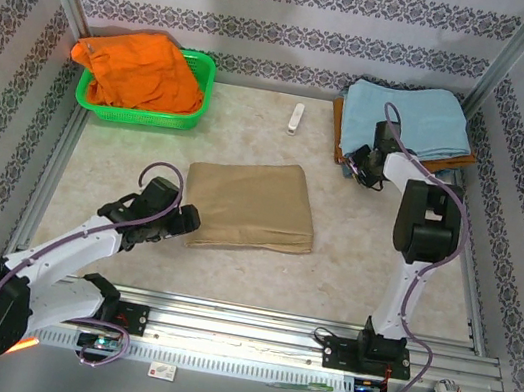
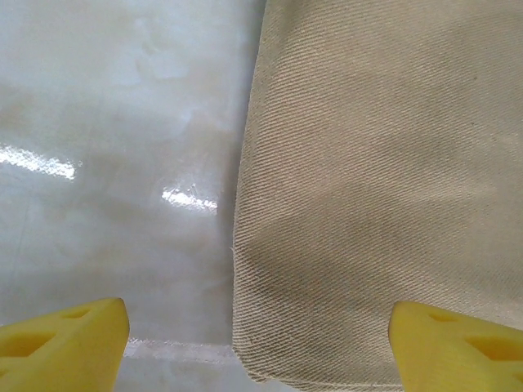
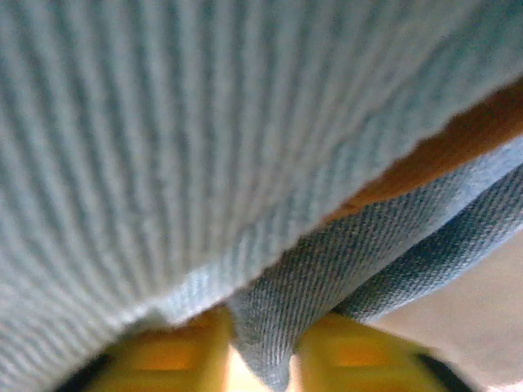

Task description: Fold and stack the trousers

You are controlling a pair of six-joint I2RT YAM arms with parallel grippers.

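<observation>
My yellow left fingers (image 2: 65,343) sit closest to the lens and wide apart. One is over bare table (image 1: 227,276) and the other over khaki. The left gripper (image 2: 261,347) holds nothing and straddles the left edge of the trousers (image 2: 384,163) near their near-left corner.

From above, the trousers (image 1: 252,207) lie folded into a neat rectangle in the middle of the table, and the left gripper (image 1: 185,218) is right at their left edge.

The right gripper (image 1: 357,164) is off at the far right corner, against the left side of the pile topped by light-blue cloth (image 1: 407,120). Up close, the right gripper (image 3: 261,355) has its fingers nearly together, pinching a fold of blue twill (image 3: 278,302) under the ribbed light-blue layer.

I judge the folding done and the carry to the pile next. To do it well, I should:

- drop the left fingers low and slide one under every layer at this edge;
- close on the full thickness, not just the top ply;
- lift level, so the fold does not fall open.

The right side should not tug its pinched fold, or the pile will skew before the trousers arrive.
</observation>
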